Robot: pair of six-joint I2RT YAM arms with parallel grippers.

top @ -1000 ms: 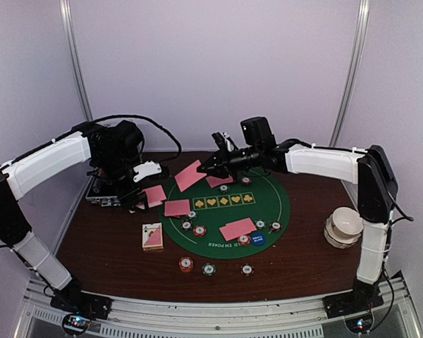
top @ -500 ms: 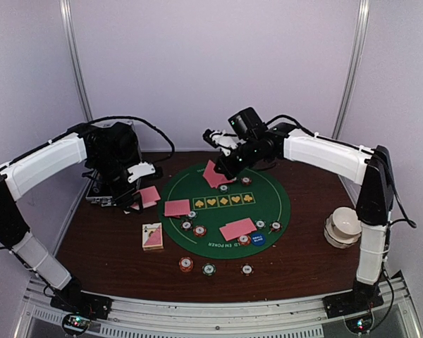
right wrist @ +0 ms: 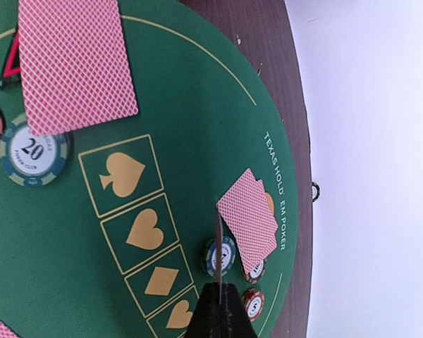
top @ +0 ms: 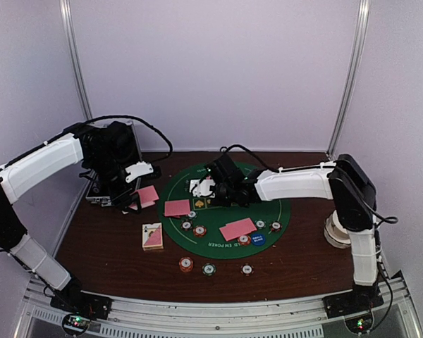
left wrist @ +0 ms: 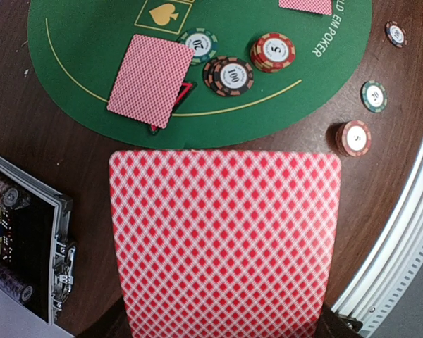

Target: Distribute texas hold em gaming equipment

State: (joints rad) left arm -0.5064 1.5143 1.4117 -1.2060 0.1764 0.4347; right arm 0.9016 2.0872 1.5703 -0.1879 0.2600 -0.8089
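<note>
My left claw (top: 135, 199) is clamped on the deck of cards. It grips the two long sides and holds the deck flat, red back up, above the bare worktop (top: 106, 246) between the case (top: 102, 191) and the green mat (top: 275, 211). Held flat like that, I judge it can stay in hand while my right claw deals from it.

My right claw (right wrist: 218, 299) is pinched together on the right card (right wrist: 218, 243). That card shows only as a thin edge to its own camera, and it hangs over the row of suit boxes in the middle of the mat.

The far cards (right wrist: 250, 229) lie by the far rim with chips (right wrist: 218, 257) tucked beside them. The left-side cards (top: 177, 208) and the near cards (top: 237, 229) also have chips close by, so each seat seems meant to get both. Three loose chips (top: 209, 268) sit off the mat at the near edge.
</note>
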